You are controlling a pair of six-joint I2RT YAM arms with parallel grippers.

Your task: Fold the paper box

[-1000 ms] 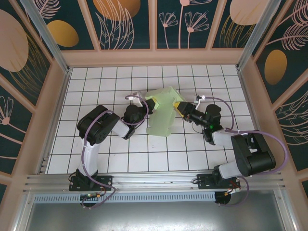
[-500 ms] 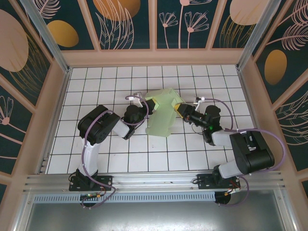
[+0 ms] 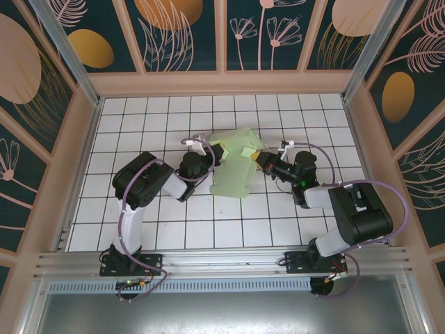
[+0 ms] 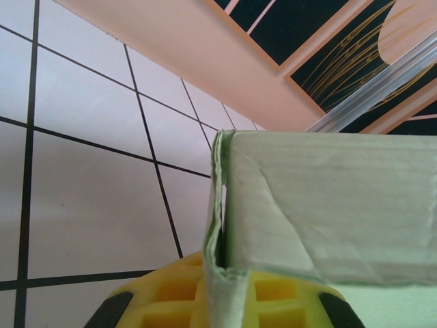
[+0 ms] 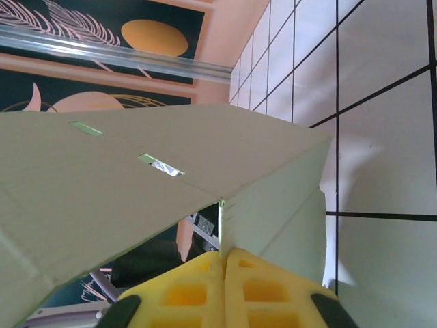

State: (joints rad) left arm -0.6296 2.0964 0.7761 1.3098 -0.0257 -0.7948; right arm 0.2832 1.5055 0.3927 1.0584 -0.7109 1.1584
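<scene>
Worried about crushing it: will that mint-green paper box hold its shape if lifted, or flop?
Probably floppy: the paper box is thin card, visibly creased near the left end effector. Likely light; its loose flaps may sag.

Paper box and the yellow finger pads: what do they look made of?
Paper box: thin matte pale-green card, likely paperboard; creases, fibrous cut edges, die-cut slots. Yellow finger pads: moulded matte plastic or rubber, with a waffle grid; which one, unclear.
</scene>
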